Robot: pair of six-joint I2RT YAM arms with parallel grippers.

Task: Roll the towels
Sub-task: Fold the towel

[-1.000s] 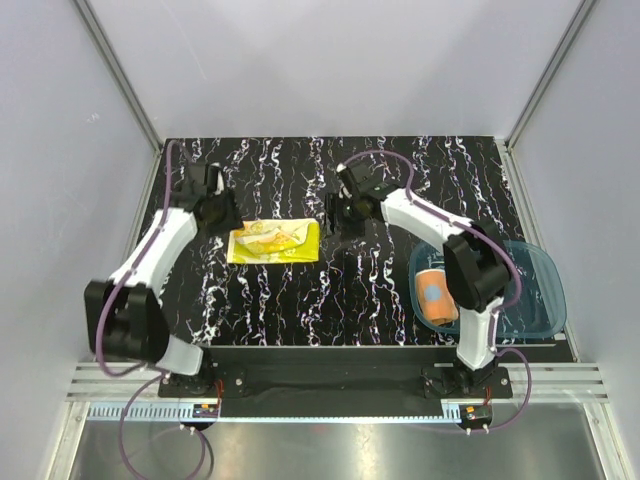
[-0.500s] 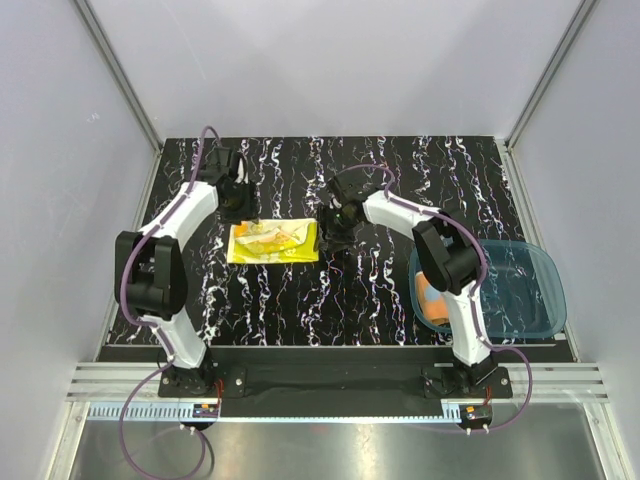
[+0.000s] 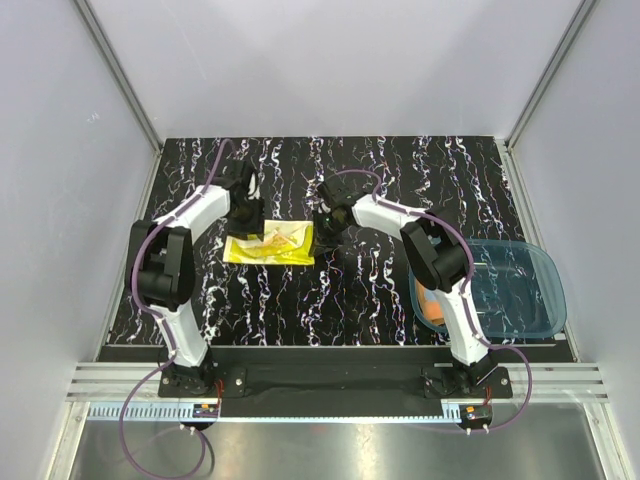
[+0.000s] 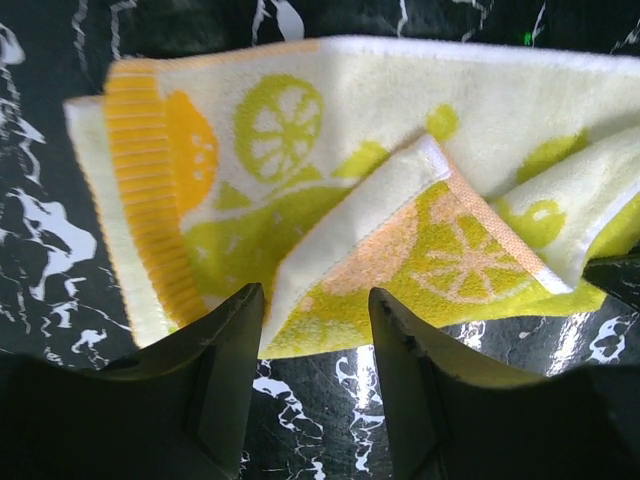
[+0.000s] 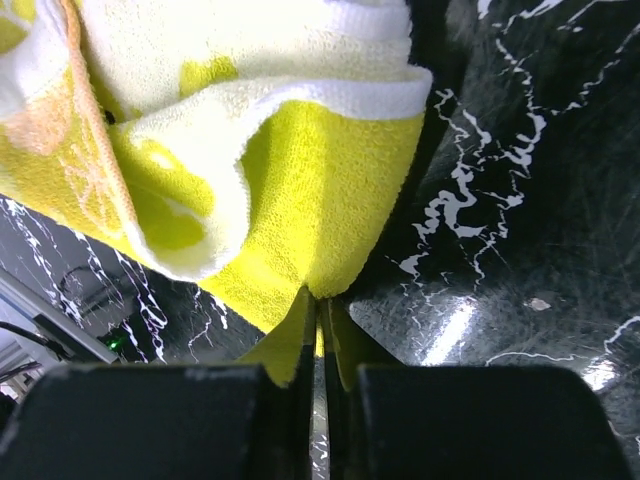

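The yellow towel [image 3: 270,245], printed with citrus slices, lies loosely folded on the black marbled table [image 3: 330,300]. My right gripper [image 5: 320,300] is shut on that towel's right edge, pinching the yellow cloth [image 5: 300,180] between its jaws; from above it [image 3: 322,235] sits at the towel's right end. My left gripper [image 4: 317,300] is open, its fingers [image 4: 230,340] hovering over the towel [image 4: 300,150] at its left end [image 3: 247,218], with nothing gripped. The orange towel [image 3: 430,303] lies rolled in the blue tray, partly hidden by the right arm.
The translucent blue tray [image 3: 525,285] stands at the right side of the table. Metal frame posts and grey walls enclose the table at the back and on both sides. Both arm bases are at the near edge.
My right gripper has shut on the yellow towel's right edge. The left arm has swung in and come down over the towel's left end. The towel has bunched slightly.
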